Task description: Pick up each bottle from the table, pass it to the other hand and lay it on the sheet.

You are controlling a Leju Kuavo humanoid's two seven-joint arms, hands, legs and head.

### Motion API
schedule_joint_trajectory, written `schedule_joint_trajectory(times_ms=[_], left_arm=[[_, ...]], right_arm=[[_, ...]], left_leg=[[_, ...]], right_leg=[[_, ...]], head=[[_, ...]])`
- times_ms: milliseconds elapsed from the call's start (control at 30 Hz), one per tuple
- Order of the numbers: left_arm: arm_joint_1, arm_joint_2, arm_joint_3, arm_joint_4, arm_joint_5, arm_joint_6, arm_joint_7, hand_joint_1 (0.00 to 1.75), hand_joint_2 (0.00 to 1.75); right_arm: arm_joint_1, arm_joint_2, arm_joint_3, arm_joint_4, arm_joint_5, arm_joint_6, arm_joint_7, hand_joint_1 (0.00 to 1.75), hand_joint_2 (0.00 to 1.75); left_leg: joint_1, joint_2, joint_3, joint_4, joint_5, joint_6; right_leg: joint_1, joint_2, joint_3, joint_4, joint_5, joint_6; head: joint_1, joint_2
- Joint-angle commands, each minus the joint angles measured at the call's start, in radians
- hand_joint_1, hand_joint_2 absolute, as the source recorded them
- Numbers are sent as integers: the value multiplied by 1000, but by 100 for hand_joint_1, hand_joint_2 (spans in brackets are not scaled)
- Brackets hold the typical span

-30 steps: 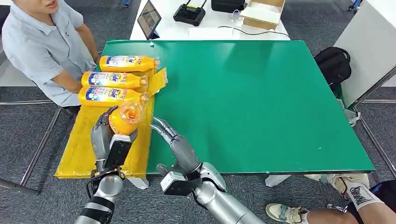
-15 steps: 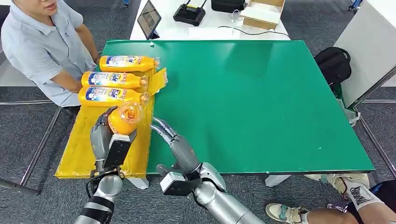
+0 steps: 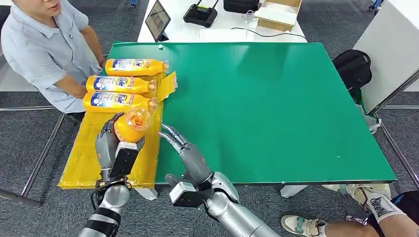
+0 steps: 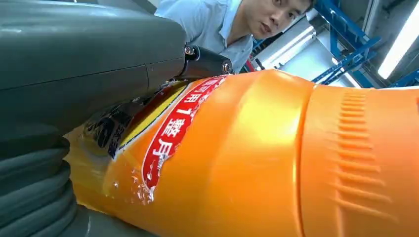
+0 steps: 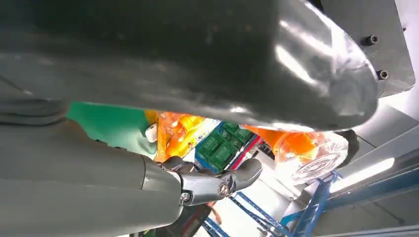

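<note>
My left hand (image 3: pixel 109 143) grips an orange bottle (image 3: pixel 131 125) above the yellow sheet (image 3: pixel 89 158), its clear cap end towards the camera. Up close, the bottle (image 4: pixel 257 158) shows a red label under my thumb (image 4: pixel 89 74). My right hand (image 3: pixel 184 150) hovers open just right of the bottle, over the sheet's edge and the green table (image 3: pixel 267 108), fingers stretched towards it without touching. Three more orange bottles (image 3: pixel 121 84) lie side by side at the far end of the sheet. The held bottle (image 5: pixel 306 148) appears beyond my right hand's fingers (image 5: pixel 217 180).
A person (image 3: pixel 47 49) sits at the table's far left corner, with a hand by the lying bottles. Behind the table a white desk (image 3: pixel 222 29) holds a tablet, a controller and a box. A black bag (image 3: pixel 353 66) lies on the floor at right.
My right hand has stayed still beside the bottle. The left hand and its bottle have barely moved.
</note>
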Motion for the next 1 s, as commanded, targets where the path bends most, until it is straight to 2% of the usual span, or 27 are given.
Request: schedule_joint_trajectory(times_ms=[33,200,233,267,300,333,400,467,533,633,733,1000], left_arm=[[-47,-2,9,66,-3,0,0,175,175],[-47,-2,9,66,-3,0,0,175,175],[-315,73,-250,564,-373,-503,431,175,175],[-366,50,-241,686,-365,-480,392,175,175],[-397,40,-235,752,-361,-455,365,175,175],[-423,28,-228,813,-359,-425,343,175,175],[-423,28,-228,813,-359,-425,343,175,175],[-425,26,-224,815,-356,-418,337,175,175],[-427,26,-224,809,-359,-423,340,175,175],[-427,26,-224,809,-359,-423,340,175,175],[-427,26,-224,809,-359,-423,340,175,175],[-432,30,-226,803,-375,-425,346,175,175]], right_arm=[[-30,-19,25,28,-4,2,-34,0,0],[-30,-19,25,28,-4,2,-34,0,0],[4,-27,19,22,-31,138,-34,0,0],[15,-30,24,11,-29,134,-34,0,0],[30,-32,31,0,-24,124,-34,0,0],[26,-35,34,1,-28,125,-34,0,0],[26,-35,34,1,-28,125,-34,0,0],[19,-34,33,7,-28,125,-34,0,0],[12,-34,32,12,-31,128,-34,0,0],[12,-34,32,12,-31,128,-34,0,0],[12,-34,32,12,-31,128,-34,0,0],[9,-38,37,11,-33,127,-34,0,0]], left_leg=[[0,0,5,0,-2,1],[0,0,3,0,-1,1],[1,0,6,0,-2,1],[0,0,4,0,-1,1],[0,-10,3,-2,2,1],[1,-12,7,-1,1,1],[0,-12,5,-1,2,1],[-1,-6,7,-2,0,2],[-1,2,10,-1,-2,2],[-1,-1,9,-1,0,1],[-2,1,10,-1,-1,1],[-2,-1,6,-1,1,1]], right_leg=[[1,-2,6,-1,-2,-3],[1,-1,3,-1,-1,-2],[2,-2,6,-1,-2,-3],[1,-1,4,0,-2,-3],[1,-11,6,-1,-2,-2],[1,-13,5,-2,-3,-4],[0,-11,-3,-2,-4,-1],[0,-5,10,-2,-2,0],[0,0,11,-1,0,-3],[0,-3,10,-1,-1,-3],[0,1,10,0,0,-3],[-1,-1,8,0,0,-1]], head=[[0,0],[0,0],[0,0],[0,0],[0,0],[-1,0],[2,0],[1,0],[2,0],[2,0],[1,0],[1,0]])
